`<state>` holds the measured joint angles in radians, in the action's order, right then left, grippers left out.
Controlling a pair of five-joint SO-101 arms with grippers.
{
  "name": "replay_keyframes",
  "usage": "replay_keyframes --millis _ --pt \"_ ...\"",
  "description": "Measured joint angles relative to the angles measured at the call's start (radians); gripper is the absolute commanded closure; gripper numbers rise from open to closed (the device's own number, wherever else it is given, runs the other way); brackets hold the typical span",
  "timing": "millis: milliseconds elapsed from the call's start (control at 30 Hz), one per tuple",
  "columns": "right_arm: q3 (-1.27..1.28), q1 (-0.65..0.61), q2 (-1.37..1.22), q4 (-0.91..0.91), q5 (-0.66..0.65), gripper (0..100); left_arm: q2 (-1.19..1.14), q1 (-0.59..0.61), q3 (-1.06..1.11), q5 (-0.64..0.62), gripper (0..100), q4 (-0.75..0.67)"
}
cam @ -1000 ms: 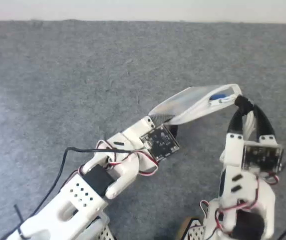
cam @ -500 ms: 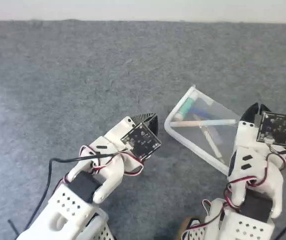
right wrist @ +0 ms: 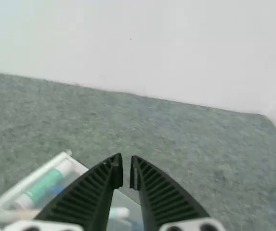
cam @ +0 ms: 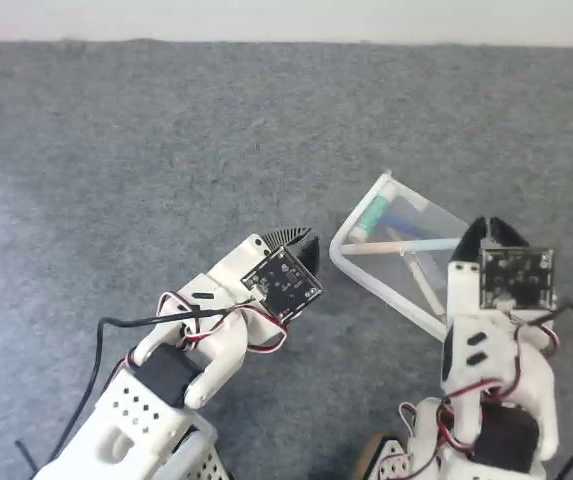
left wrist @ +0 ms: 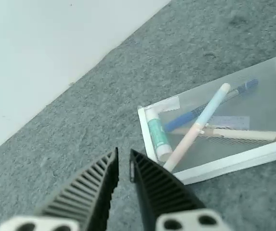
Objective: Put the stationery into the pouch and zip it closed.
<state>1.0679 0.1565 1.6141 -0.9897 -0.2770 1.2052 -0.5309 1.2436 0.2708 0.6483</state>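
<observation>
Where the left arm stands: we see it stretched low over the grey carpet [cam: 166, 150], its wrist angled toward the pouch [left wrist: 234, 163], with its tip just beside the pouch's nearest corner and not touching it.
Left gripper [left wrist: 124, 153]: the two black ribbed fingers are drawn together with only a thin slit between them, and we see nothing between them.
Right arm: it rises more steeply from its base, with its wrist board facing the high camera and its tip over the pouch's edge on the arm's own side. We cannot tell whether it touches the mesh.
Right gripper [right wrist: 126, 159]: its fingers are likewise pressed nearly together and empty, pointing over the pouch toward the pale wall [right wrist: 128, 43].
Pouch: it lies flat on the carpet between the two tips, clear mesh with a white border.
Stationery: inside we make out a glue stick [left wrist: 155, 134] with a green label, a blue pen [left wrist: 195, 114], a pale blue pen [left wrist: 198, 126] crossing over it, and a cream pen [left wrist: 243, 134].
Change: a second ago both grippers held the pouch lifted between them. Half a second ago it already lay released on the carpet. Since then the left arm has barely moved, and the right arm has swung inward over the pouch.
</observation>
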Motion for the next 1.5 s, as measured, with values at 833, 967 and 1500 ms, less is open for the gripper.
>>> replay_keyframes --millis 833,967,1500 --pt "0.152 0.46 -0.273 -0.201 -0.146 86.8 0.0 0.1 0.0 -0.095 89 0.0" --pt "0.187 0.505 -0.327 -0.132 -0.147 86.8 0.0 0.1 0.0 -0.095 89 0.0" --pt "0.181 0.577 -0.79 0.117 -0.158 87.2 0.0 0.1 0.0 -0.095 89 0.0"
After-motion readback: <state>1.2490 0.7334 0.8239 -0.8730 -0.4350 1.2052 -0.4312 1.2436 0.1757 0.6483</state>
